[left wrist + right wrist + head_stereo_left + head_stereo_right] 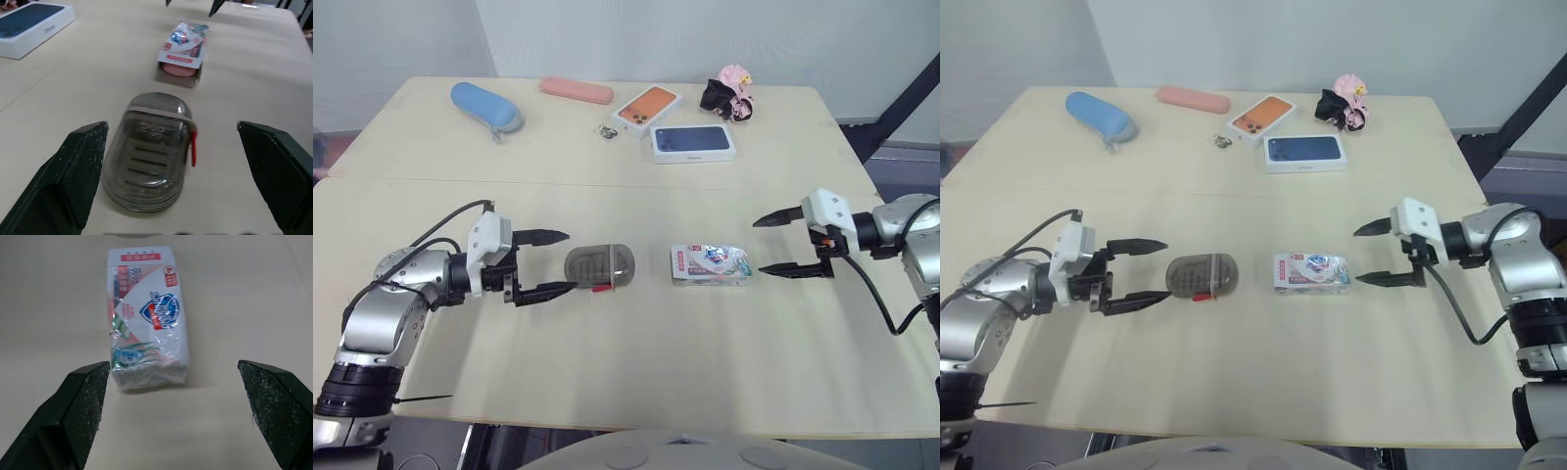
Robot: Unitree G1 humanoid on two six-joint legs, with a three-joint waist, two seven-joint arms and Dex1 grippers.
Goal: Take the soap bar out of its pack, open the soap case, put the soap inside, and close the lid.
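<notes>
Between left hand [572, 260] and right hand [757, 247], soap case [599, 265] near soap pack [710, 264].

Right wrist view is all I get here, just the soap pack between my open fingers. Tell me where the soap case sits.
Observer: The soap case lies on the table to the robot's left of the soap pack, apart from it.
Operator: Report its lid.
Observer: The lid looks shut, with a red clasp on one side.
Operator: Give me the left gripper.
Observer: The left gripper is open, its fingertips flanking the case's end farthest from the pack.
</notes>
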